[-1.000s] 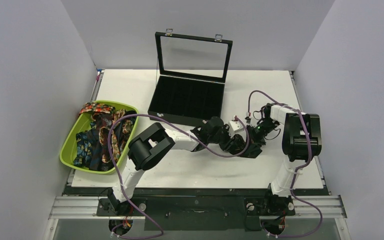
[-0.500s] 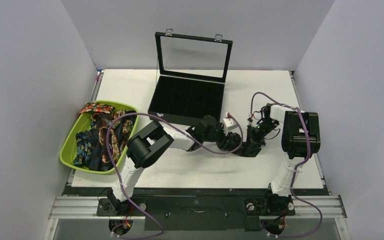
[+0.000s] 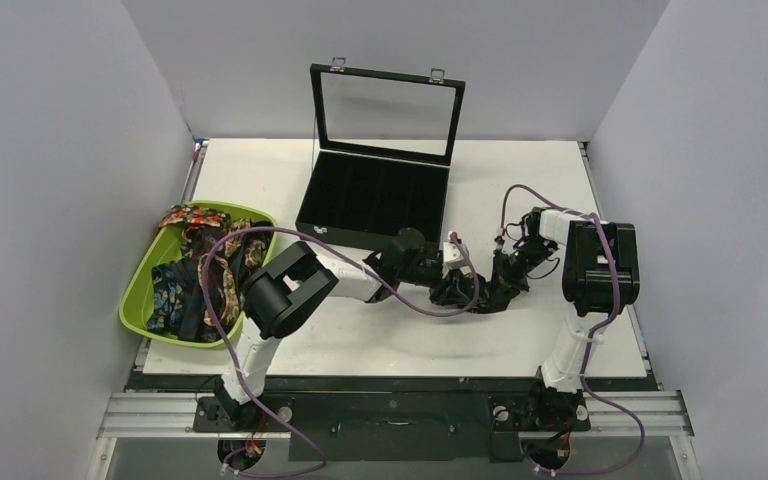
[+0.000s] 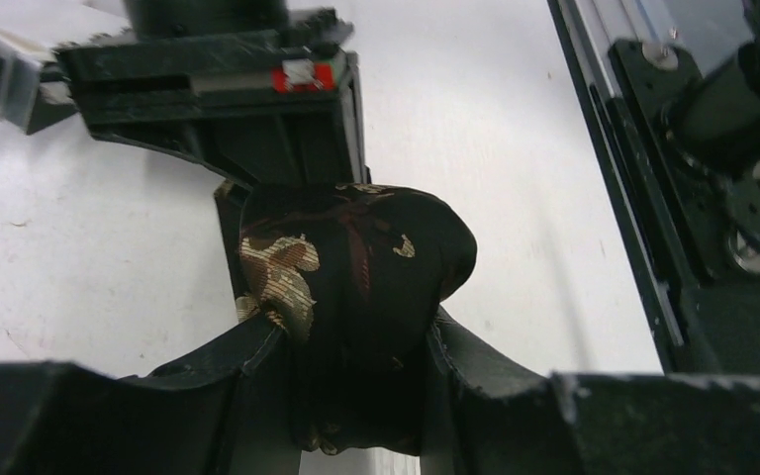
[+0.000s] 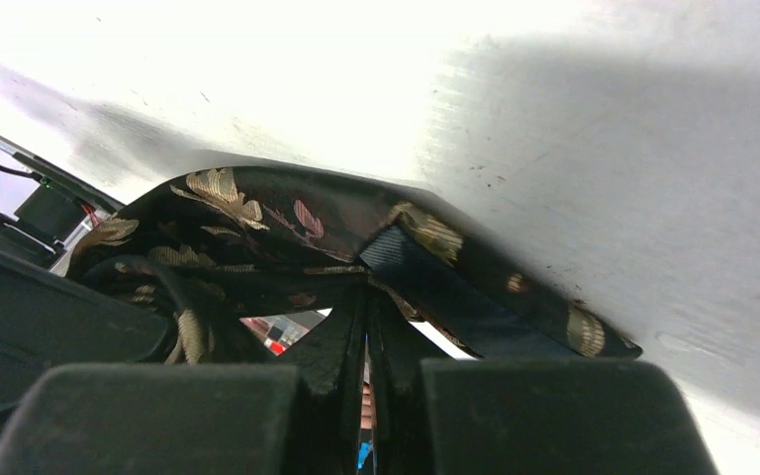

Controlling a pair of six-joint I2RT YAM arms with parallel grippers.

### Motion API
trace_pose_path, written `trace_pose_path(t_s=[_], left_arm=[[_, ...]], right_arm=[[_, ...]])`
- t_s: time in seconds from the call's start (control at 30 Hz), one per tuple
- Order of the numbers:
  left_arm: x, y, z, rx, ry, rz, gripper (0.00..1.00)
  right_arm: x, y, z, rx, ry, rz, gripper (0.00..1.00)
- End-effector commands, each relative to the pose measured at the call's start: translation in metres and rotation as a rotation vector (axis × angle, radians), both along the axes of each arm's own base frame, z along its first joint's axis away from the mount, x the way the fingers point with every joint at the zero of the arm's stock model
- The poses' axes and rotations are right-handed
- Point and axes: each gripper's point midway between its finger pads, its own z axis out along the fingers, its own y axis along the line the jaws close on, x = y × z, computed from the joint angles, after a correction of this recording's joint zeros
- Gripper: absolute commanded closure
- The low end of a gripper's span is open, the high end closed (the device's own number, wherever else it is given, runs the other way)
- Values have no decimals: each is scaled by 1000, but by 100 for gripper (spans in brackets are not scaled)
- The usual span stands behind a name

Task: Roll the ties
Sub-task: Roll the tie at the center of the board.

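A dark tie with tan-gold florals [image 4: 351, 252] is bunched into a rounded roll on the white table [image 3: 360, 335]. My left gripper [image 4: 356, 332] is shut on the roll, one finger [image 4: 247, 361] on each side. My right gripper [image 5: 366, 297] faces it from the other side and is shut on a fold of the same tie [image 5: 257, 223]. In the top view the left gripper [image 3: 457, 290] and right gripper [image 3: 492, 288] meet in front of the case, and they hide the tie there. Several other patterned ties [image 3: 200, 275] lie in the green basket.
A green basket [image 3: 138, 290] sits at the table's left edge. A black display case [image 3: 375, 205] with its glass lid [image 3: 387, 110] standing open is at the back centre, just behind the grippers. Purple cables [image 3: 400, 290] loop over the left arm.
The left gripper has shifted slightly left while the right gripper has barely moved, with the tie between them. The left arm has drawn back a little.
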Motion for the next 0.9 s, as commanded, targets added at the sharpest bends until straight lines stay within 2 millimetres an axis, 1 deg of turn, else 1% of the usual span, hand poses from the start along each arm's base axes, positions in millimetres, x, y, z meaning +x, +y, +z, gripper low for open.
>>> trace_pose_path(t_s=[0.0, 0.03, 0.07, 0.1, 0.13, 0.2, 0.3, 0.37, 0.43, 0.47, 0.5, 0.53, 0.57, 0.6, 0.63, 0.67, 0.73, 0.77, 0.8, 0.87], left_arm=[[-15, 15, 12, 44, -100, -90, 88], [-13, 16, 0, 89, -109, -76, 88], [-5, 20, -12, 162, -97, -28, 88], [-3, 21, -27, 213, -90, -10, 89], [5, 25, -36, 272, -81, 35, 89], [9, 32, -62, 367, -62, 70, 90], [14, 43, -81, 455, -61, 114, 91], [12, 50, -92, 508, -50, 123, 91], [9, 54, -99, 549, -36, 121, 91], [7, 54, -101, 563, -33, 116, 92], [6, 54, -102, 567, -36, 114, 92], [5, 54, -103, 570, -44, 105, 92], [3, 54, -104, 572, -45, 100, 92], [1, 53, -104, 571, -53, 91, 92], [0, 52, -104, 569, -55, 83, 92], [-1, 52, -104, 569, -59, 77, 92], [-3, 50, -104, 565, -64, 68, 91], [-4, 49, -103, 562, -64, 63, 91], [-4, 49, -103, 561, -64, 62, 91], [-3, 49, -102, 558, -68, 60, 90]], right_arm=[[26, -40, -36, -203, -118, 51, 100], [26, -40, -36, -205, -119, 50, 100], [26, -41, -36, -209, -119, 51, 100], [26, -41, -36, -210, -120, 53, 100], [26, -41, -36, -213, -119, 52, 100], [25, -42, -36, -217, -119, 56, 100], [24, -45, -33, -221, -128, 67, 100], [24, -45, -28, -211, -144, 80, 100], [27, -43, -18, -175, -183, 89, 100], [31, -40, -9, -137, -223, 90, 100], [34, -37, -2, -116, -244, 91, 96], [40, -32, 12, -71, -291, 83, 92], [43, -30, 19, -47, -312, 78, 83], [49, -25, 35, -3, -358, 68, 78], [51, -19, 44, 41, -381, 59, 70], [54, -17, 56, 60, -408, 56, 67], [56, -9, 71, 119, -439, 53, 54], [56, -2, 77, 156, -448, 55, 43], [55, 1, 79, 170, -445, 57, 38], [51, 12, 78, 208, -422, 78, 36]])
